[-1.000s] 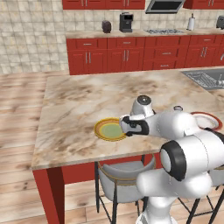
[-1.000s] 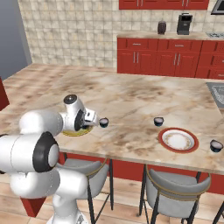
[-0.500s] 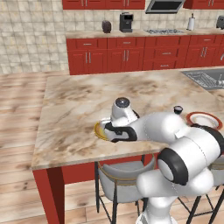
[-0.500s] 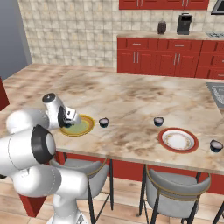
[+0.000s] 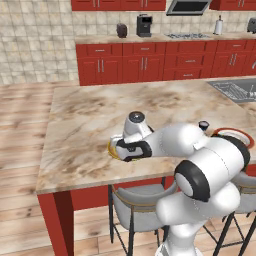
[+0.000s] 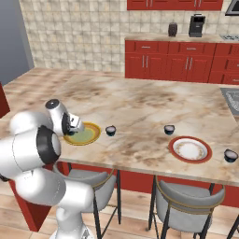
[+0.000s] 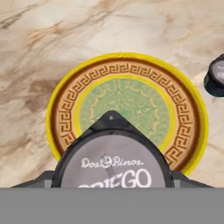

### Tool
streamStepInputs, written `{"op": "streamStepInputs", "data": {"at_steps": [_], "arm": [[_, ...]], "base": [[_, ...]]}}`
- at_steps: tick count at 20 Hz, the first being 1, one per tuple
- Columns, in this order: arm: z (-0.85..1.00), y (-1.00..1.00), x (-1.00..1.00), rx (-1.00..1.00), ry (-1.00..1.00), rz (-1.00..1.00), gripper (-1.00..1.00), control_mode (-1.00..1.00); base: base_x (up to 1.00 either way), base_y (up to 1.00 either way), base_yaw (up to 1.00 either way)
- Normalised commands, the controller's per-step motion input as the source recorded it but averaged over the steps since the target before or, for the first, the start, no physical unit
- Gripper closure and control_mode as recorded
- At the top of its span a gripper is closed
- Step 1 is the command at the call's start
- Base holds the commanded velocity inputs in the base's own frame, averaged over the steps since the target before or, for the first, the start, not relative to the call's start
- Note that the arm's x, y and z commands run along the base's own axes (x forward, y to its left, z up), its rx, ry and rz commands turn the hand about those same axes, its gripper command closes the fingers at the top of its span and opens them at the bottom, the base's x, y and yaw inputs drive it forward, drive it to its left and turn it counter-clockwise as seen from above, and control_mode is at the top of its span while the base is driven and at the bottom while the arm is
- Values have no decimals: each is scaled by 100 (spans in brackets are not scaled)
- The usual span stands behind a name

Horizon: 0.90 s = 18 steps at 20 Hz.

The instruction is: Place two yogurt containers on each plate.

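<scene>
From the hand view I look straight down on a cup point(image 7: 114, 164) held in my pincer point(image 7: 113, 186); its pale lid faces the camera, so the cup sits upright with its axis along the pincer, and the printed lettering reads level across the lid. I cannot see the fingers themselves there, only dark bits at either side of the cup, so I take the pincer as closed on it from the way it fills the space between them. Beneath it lies the yellow plate point(image 7: 70, 100), flat on the marble worktop point(image 7: 39, 39), with a Greek-key band and a pale green centre; the held cup hangs above the plate's near part, and I cannot tell whether it touches. A second cup point(image 7: 217, 78) shows at the right edge of that view, off the plate and close to its rim. The right base view gives what the hand view lacks: the same second cup point(image 6: 110, 130) stands just right of the yellow plate point(image 6: 88, 135), a third cup point(image 6: 169, 129) stands near the red plate point(image 6: 190, 149) on its far left side, and a fourth cup point(image 6: 230, 155) sits to the right of that plate. In the left base view my arm hides most of the yellow plate point(image 5: 112, 150), and the red plate point(image 5: 232, 134) peeks out behind the elbow with a cup point(image 5: 203, 125) beside it.
</scene>
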Motion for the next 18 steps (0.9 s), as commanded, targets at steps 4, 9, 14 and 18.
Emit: {"op": "streamStepInputs", "data": {"at_steps": [4,9,14,18], "arm": [[-31,9,20,0,0,0,100,-100],[-4,4,14,3,0,0,100,-100],[0,11,20,1,0,0,100,-100],[-19,18,18,0,0,0,100,-100]], "base": [[0,0,0],[0,0,0],[0,0,0],[0,0,0]]}}
